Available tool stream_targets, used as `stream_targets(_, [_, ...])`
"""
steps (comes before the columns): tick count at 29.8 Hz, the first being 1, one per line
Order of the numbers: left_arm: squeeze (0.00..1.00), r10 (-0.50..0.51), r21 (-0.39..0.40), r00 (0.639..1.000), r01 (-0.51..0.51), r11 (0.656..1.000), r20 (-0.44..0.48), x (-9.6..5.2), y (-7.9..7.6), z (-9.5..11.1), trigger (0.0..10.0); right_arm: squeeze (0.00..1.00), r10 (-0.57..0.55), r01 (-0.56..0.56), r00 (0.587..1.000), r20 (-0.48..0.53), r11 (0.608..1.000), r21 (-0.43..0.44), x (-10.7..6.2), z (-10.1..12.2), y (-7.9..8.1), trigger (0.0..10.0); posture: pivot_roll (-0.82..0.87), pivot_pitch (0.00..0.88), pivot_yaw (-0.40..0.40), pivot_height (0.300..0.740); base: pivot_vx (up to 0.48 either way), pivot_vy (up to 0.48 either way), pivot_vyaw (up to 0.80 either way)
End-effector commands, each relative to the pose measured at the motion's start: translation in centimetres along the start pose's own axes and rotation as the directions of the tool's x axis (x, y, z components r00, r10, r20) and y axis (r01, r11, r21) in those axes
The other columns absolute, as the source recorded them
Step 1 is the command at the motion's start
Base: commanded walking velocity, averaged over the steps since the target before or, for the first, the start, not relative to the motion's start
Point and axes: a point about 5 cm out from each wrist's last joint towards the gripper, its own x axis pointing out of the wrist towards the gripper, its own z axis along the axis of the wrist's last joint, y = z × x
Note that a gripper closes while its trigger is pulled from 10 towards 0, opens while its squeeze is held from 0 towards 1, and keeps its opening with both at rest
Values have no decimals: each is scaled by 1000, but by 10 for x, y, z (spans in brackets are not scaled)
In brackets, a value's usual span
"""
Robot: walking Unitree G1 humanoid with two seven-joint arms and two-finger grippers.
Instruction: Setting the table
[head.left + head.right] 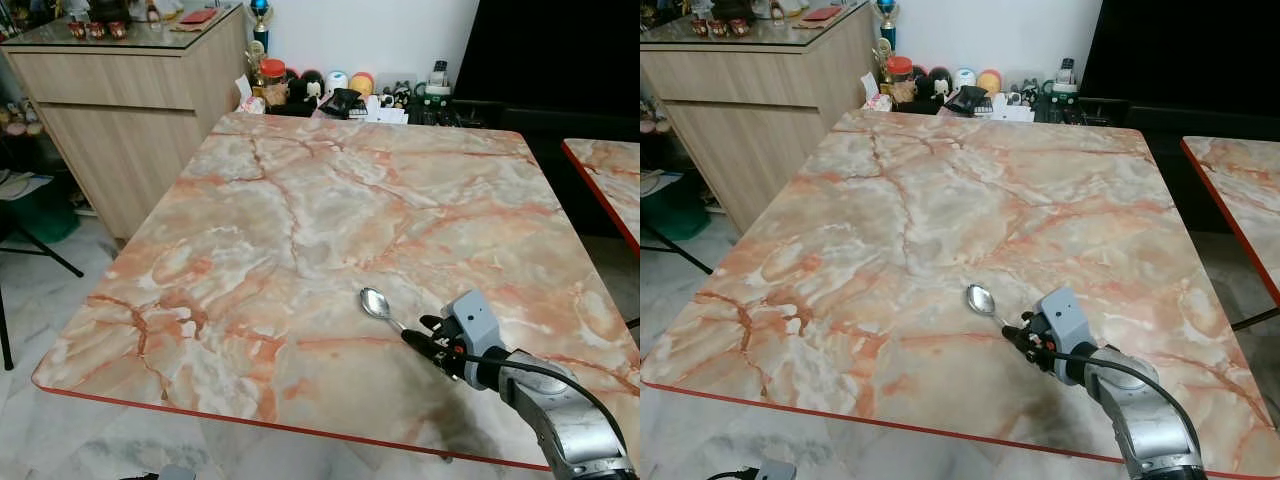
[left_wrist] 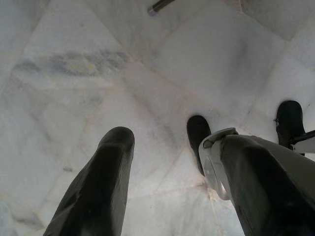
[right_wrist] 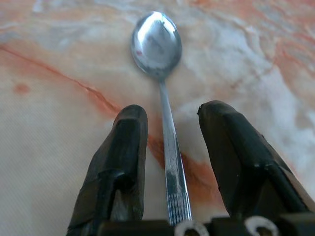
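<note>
A silver spoon [image 1: 376,302] lies on the marble table [image 1: 300,180] near its front right part, bowl pointing away from me. My right gripper [image 1: 425,338] hovers low over the spoon's handle end. In the right wrist view the handle [image 3: 170,147] runs between the two black fingers [image 3: 123,147] with a gap on each side, so the gripper is open and not clamping the spoon. My left gripper [image 2: 165,142] hangs over the pale floor, fingers apart and holding nothing.
A wooden cabinet [image 1: 120,100] stands at the left. Jars, figurines and small items [image 1: 340,95] crowd the floor or shelf behind the table's far edge. A second marble table [image 1: 605,170] begins at the right. Black stand legs [image 1: 40,250] are on the floor, left.
</note>
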Motion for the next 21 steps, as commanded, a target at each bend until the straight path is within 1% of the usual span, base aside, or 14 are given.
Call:
stream_targets(1, [0,-2,17,999,2,1000,-33,-3,3,-9,10000,0,2,-2,1000,6,1000,-10,2,2,0,10000,21,25,28,740,0,0,0])
stream_targets(3, [0,4,18,1000,-3,1000,-30,-2,6,-7,10000,0,4,-4,1000,2,1000,-4,6,2,-1,10000,26,47,29,740,0,0,0])
stream_targets(5, [0,6,17,1000,-5,1000,-30,-2,7,-7,10000,0,5,-5,1000,1,1000,-3,7,3,-1,10000,26,47,29,740,0,0,0])
stream_targets(6, [0,13,18,999,-13,1000,-29,-3,9,-6,10000,0,8,-8,1000,3,1000,-3,8,3,0,10000,28,67,27,740,0,0,0])
stream_targets(8, [0,23,6,999,-23,1000,-30,-3,10,-7,10000,0,7,-7,1000,7,1000,2,9,4,0,10000,30,71,28,740,0,0,0])
stream_targets(15, [0,14,4,999,-14,1000,-35,-3,7,-8,10000,0,23,-23,1000,18,1000,-6,15,4,1,10000,36,120,29,740,0,0,0])
stream_targets(21, [0,12,2,999,-12,1000,-39,-3,6,-9,10000,0,35,-35,999,19,999,-14,19,6,-1,10000,40,127,27,740,0,0,0])
